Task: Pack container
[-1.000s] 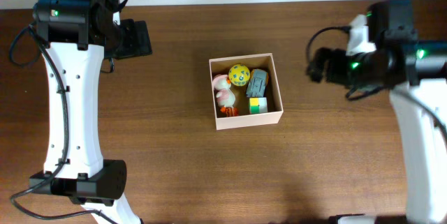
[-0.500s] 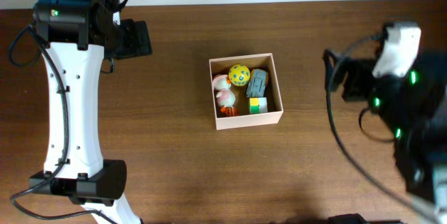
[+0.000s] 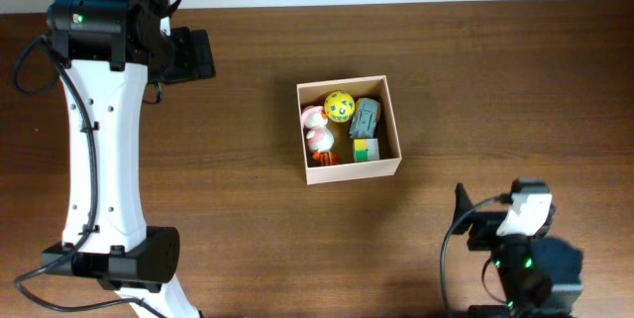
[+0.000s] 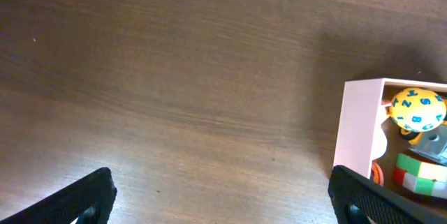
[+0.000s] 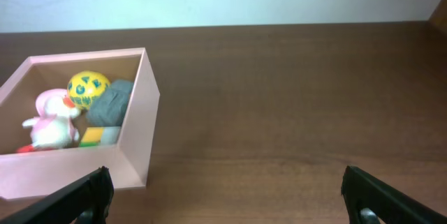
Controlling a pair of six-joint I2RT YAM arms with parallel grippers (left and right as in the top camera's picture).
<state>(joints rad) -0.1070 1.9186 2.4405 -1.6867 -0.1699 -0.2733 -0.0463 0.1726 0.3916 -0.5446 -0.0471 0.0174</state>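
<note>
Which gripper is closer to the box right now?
Right. The right gripper is off the near-right corner of the box; the left gripper is farther off, beyond its far-left corner.

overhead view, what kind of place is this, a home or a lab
Probably a robot lab test bench: a left arm and right arm stand at a plain wooden table, with a cardboard box of toys on it.

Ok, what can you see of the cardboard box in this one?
The container is a square, open-topped cardboard box with thin light pink walls and a tan floor. It stands upright and flat on the wooden table, near the middle. Inside, crowded together, lie a yellow ball with blue markings, a grey toy, a pink-and-white duck and a coloured cube. Nothing else touches it.
</note>
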